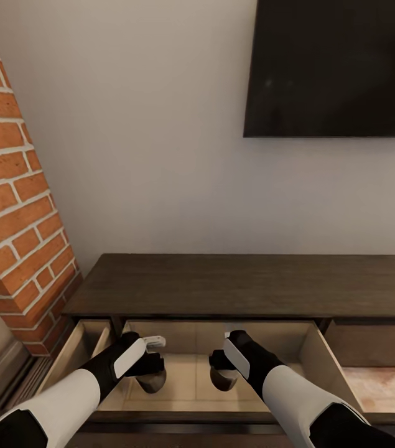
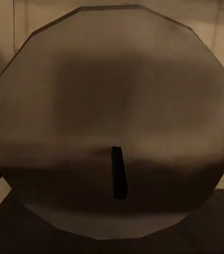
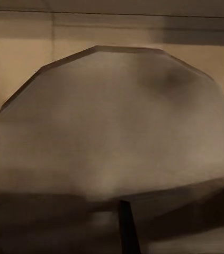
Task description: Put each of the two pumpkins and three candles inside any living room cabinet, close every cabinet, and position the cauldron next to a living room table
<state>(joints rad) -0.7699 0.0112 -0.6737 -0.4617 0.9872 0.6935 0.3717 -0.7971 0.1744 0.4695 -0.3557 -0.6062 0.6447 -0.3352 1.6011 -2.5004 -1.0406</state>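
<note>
The cabinet (image 1: 247, 283) is a long low dark-brown unit against the wall, with a wide drawer (image 1: 312, 354) pulled open to show its pale beige inside. Both arms reach down into that drawer. My left gripper (image 1: 152, 372) is shut on a brownish candle (image 1: 151, 382) held just above the drawer floor. My right gripper (image 1: 221, 372) is shut on a second candle (image 1: 222, 381) beside it. In the left wrist view the candle's round top (image 2: 112, 106) with its dark wick (image 2: 119, 180) is very close. In the right wrist view the other candle's top (image 3: 112, 121) looms just as near.
A narrower drawer (image 1: 79, 345) stands open to the left of the wide one. A brick column (image 1: 10, 205) rises at the left and a dark TV screen (image 1: 340, 68) hangs on the wall above the cabinet. Tiled floor (image 1: 384, 389) shows at the right.
</note>
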